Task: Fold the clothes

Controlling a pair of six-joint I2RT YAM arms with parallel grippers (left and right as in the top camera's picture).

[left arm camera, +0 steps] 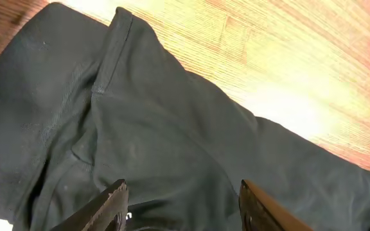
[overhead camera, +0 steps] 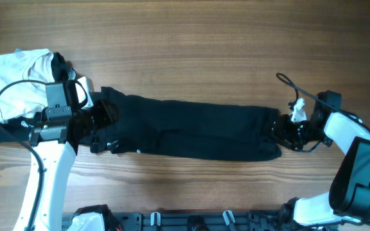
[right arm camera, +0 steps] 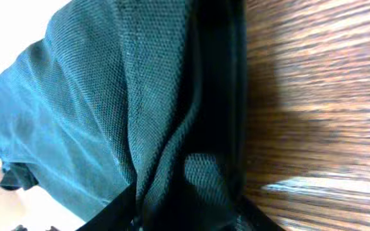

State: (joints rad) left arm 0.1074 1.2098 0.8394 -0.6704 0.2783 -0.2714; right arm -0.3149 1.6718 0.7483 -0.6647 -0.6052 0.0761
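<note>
Under the parted left gripper (left arm camera: 185,208): one end of the black T-shirt (overhead camera: 191,131). Other end inside the right gripper (right arm camera: 188,215); grip unclear.

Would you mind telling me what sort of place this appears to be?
Most likely a robotics lab bench set up for laundry-folding trials: two white robot arms stand at a wooden table, a black T-shirt lies stretched between them, and a folded white garment sits at one corner.

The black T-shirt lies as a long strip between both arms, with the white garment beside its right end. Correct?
No. The overhead view shows the white garment beside the left end of the black T-shirt; the rest holds.
</note>
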